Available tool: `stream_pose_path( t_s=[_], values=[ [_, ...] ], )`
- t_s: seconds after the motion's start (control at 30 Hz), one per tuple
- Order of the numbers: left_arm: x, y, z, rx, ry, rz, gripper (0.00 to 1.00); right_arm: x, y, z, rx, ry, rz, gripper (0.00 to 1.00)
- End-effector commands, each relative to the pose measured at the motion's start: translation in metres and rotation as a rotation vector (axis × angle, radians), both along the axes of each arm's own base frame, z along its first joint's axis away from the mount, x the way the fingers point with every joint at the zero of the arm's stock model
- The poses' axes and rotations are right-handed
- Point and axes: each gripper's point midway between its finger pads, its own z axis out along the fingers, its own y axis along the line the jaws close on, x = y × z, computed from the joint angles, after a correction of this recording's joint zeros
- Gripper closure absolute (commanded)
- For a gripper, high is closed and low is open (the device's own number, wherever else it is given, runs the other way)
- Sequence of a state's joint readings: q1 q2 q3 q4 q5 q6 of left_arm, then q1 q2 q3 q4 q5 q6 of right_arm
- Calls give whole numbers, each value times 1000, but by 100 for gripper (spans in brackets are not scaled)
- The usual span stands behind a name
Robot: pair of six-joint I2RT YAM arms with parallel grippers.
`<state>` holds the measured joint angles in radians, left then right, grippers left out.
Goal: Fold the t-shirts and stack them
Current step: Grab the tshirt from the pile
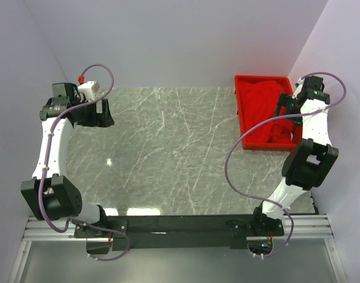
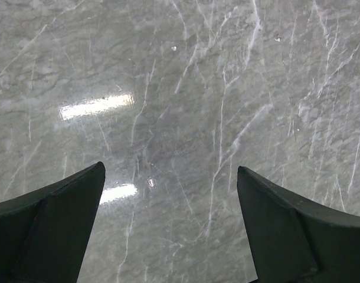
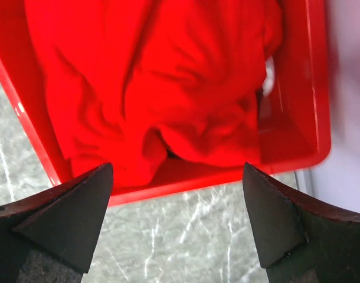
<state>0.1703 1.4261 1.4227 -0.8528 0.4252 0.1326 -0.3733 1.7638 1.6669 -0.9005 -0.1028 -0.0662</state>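
**Item 1: my left gripper** (image 2: 170, 171). The 2 fingers are spread wide with nothing between them. It hangs over bare table (image 2: 198, 88) at the far left corner, well apart from the cloth.

**Item 2: my right gripper** (image 3: 177, 168). The fingers are spread wide too, and it is empty. It hovers above the tray (image 3: 318, 88). One rim of the tray runs across the gap between my fingertips, with the cloth beyond it. As far as I can tell, it touches nothing.

**Item 3: t-shirts** (image 3: 168, 88). Bright red soft cloth, crumpled in 1 heap inside the tray and filling most of it, unfolded. I cannot tell how many garments are in the heap. A small white patch (image 3: 267, 76) shows at the heap's edge, beside a tray wall.

**Item 4: tray.** Red rigid plastic, rectangular, at the table's far right corner, close to the right wall.

**Item 5: table.** Grey marble pattern with white veins and 2 bright light reflections under my left gripper.
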Motion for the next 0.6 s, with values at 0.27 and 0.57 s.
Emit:
stream_pose_path(
  t_s=[0.27,0.57],
  values=[
    [-5,1,3,5,-25,26,1,38,-9,-10,31,-11,-1,5],
    [2,4,-5,3,-1,49,1,32,-14,-45,34,75,-13,12]
  ],
)
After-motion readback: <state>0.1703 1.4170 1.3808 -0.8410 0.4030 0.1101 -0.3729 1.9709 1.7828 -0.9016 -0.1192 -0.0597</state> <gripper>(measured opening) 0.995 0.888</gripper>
